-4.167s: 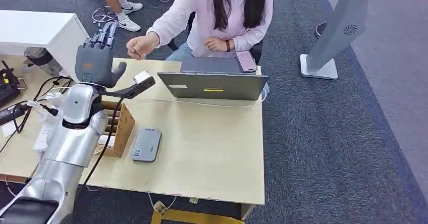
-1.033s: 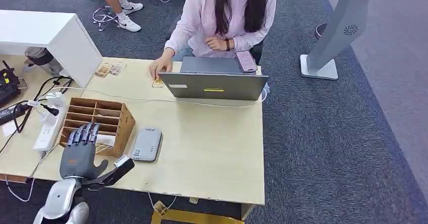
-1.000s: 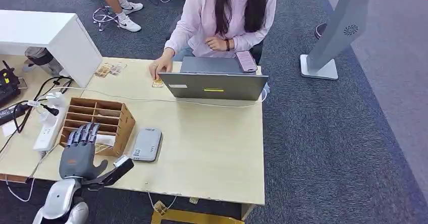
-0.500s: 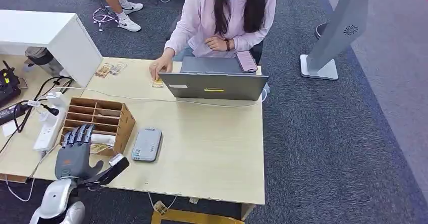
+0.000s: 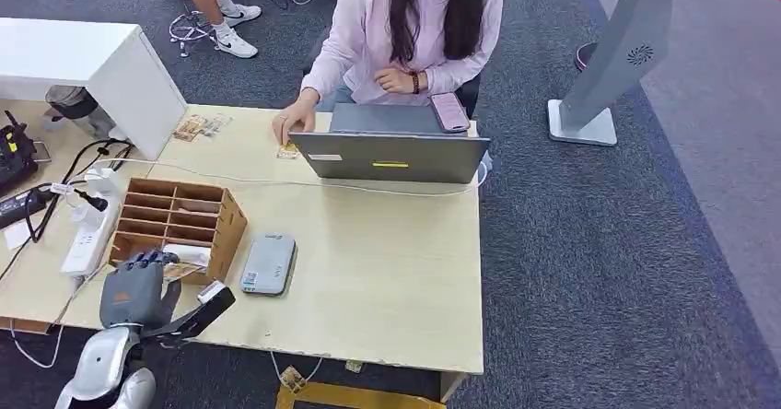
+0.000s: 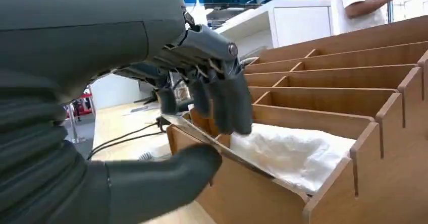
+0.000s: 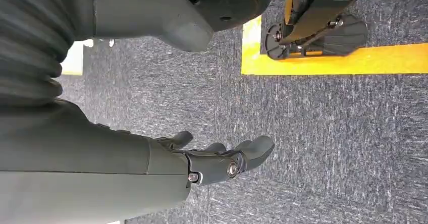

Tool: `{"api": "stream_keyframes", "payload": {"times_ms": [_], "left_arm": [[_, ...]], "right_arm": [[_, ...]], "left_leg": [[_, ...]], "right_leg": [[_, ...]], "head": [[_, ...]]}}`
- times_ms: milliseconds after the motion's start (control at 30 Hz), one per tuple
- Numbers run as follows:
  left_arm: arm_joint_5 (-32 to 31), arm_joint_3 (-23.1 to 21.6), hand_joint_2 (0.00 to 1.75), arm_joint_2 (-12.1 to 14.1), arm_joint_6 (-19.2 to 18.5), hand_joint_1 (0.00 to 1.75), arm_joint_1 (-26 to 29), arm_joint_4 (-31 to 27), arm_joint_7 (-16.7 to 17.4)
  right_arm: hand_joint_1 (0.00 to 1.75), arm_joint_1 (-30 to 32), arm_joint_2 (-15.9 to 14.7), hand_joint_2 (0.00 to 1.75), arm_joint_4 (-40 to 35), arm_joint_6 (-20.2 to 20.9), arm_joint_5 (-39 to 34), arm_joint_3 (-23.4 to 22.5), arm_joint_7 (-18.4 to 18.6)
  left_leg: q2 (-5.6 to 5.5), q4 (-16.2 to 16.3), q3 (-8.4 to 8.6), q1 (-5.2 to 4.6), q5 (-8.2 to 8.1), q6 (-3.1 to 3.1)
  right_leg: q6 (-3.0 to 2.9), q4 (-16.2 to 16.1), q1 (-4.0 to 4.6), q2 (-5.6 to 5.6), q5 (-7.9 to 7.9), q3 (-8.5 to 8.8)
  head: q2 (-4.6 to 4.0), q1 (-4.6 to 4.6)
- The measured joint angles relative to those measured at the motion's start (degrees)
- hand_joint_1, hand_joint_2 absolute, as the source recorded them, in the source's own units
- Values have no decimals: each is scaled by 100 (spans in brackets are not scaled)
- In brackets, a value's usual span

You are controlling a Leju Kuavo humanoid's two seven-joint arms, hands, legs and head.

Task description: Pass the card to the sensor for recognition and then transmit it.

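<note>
My left hand (image 5: 138, 285) is at the near end of the wooden slotted box (image 5: 198, 208), its fingers curled down into the front slot. In the left wrist view the left hand (image 6: 202, 98) has its fingers (image 6: 227, 108) on the upper face of a thin card (image 6: 222, 151) leaning on the box's front wall (image 6: 252, 199), and the thumb lies just under it. A white wrapper (image 6: 292, 151) fills that slot. The grey card sensor (image 5: 268, 263) lies flat on the table right of the box. My right hand (image 7: 222, 158) hangs over the carpet, fingers apart, holding nothing.
A person sits behind an open laptop (image 5: 389, 156), one hand (image 5: 293, 123) on a card at the table's far edge. More cards (image 5: 198, 126) lie beside a white cabinet (image 5: 83, 59). A power strip (image 5: 87, 234) and cables occupy the table's left.
My left hand has come back from the person's side down to the box. Over the last second its spread fingers have curled down into the front slot around the card.
</note>
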Motion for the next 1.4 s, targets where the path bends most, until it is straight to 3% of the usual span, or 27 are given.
{"api": "stream_keyframes", "payload": {"times_ms": [600, 733, 1200, 1400], "left_arm": [[214, 0, 175, -7, 164, 175, -32, -17, -247], [319, 0, 175, -17, 203, 175, 87, -245, -376], [652, -11, 175, -195, 464, 175, 1202, -2477, -796], [970, -83, 175, -199, 459, 175, 1462, -3132, -994]], "right_arm": [[0, 1, 0, 175, 0, -55, 13, -37, -79], [0, 5, 0, 175, 0, -72, -2, -77, -79], [0, 26, 0, 175, 0, -210, -186, -339, 24], [0, 24, 13, 175, 0, -225, -197, -415, 7]], "left_leg": [[0, 0, 0, 0, 0, 0], [0, 0, 0, 0, 0, 0], [0, 0, -1, 0, -3, -1], [-1, 0, 0, 0, -2, -1]], "right_leg": [[0, 0, 0, 0, 0, 1], [0, 0, 0, 0, 0, 0], [1, -2, 0, 0, -2, -2], [1, -2, 0, -1, -1, 0]], "head": [[0, -2], [0, 0], [0, 0], [0, -2]]}}
